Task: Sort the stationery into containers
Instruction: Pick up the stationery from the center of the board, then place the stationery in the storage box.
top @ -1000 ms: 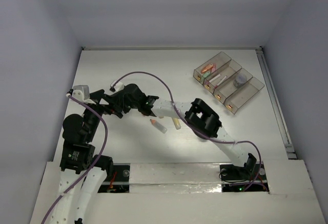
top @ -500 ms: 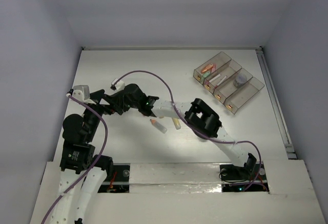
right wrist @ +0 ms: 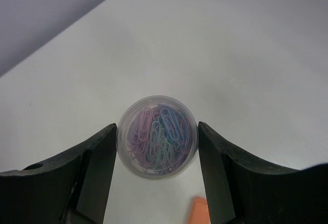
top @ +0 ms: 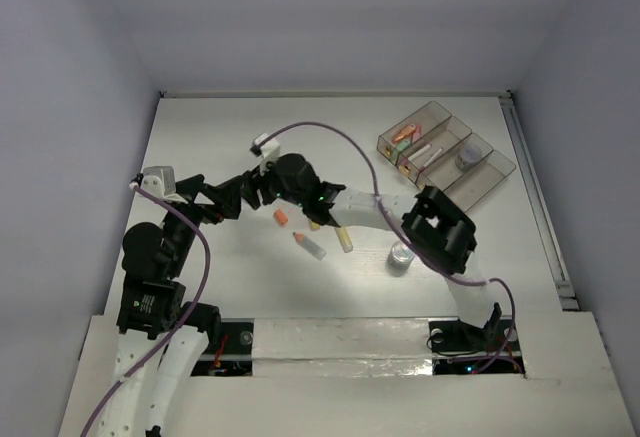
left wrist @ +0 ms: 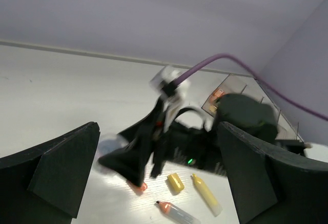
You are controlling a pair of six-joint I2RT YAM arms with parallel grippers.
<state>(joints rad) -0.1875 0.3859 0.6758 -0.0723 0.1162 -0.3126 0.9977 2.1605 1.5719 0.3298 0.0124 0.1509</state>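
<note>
My right pincer (right wrist: 156, 131) is closed to a middling width on the round tin of paper clips (right wrist: 157, 143), a finger (right wrist: 97, 167) pressed to each side; whether it is off the table I cannot tell. An orange bit (right wrist: 201, 209) lies just beside it. The containers (top: 480, 182) lie well off to my right and farther out, nearer this arm than the left; the bin (top: 447, 172) already holding a like tin (top: 467, 157) is, I judge, the goal
</note>
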